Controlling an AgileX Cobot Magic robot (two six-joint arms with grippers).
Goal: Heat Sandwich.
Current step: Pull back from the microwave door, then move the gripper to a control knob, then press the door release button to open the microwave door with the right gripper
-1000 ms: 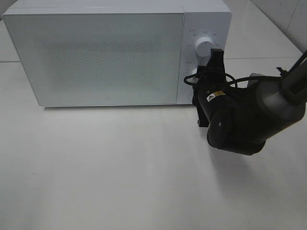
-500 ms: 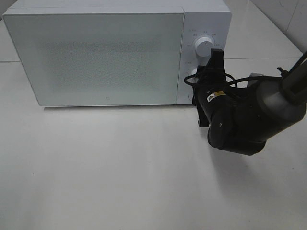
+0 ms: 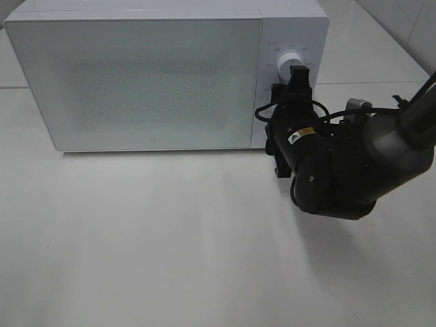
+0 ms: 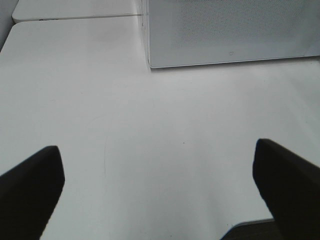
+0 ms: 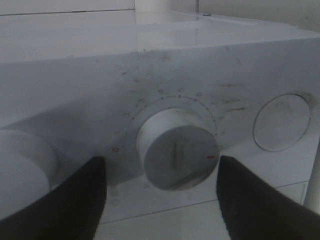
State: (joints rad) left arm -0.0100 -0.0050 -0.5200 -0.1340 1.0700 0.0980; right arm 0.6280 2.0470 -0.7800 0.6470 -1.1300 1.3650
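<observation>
You're setting the dial (image 5: 177, 150) on the microwave (image 3: 157, 75), I'd judge: right jaws stand apart with it centred between them, untouched. Next, close squarely and twist. Left jaws gape, idle.

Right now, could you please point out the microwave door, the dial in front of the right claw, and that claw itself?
microwave door (image 3: 143, 82): exterior high view, middle of its frosted panel.
dial (image 5: 178, 153): right wrist view, centre of its round face.
right claw (image 5: 160, 160): right wrist view, midway between its fingertips.
</observation>
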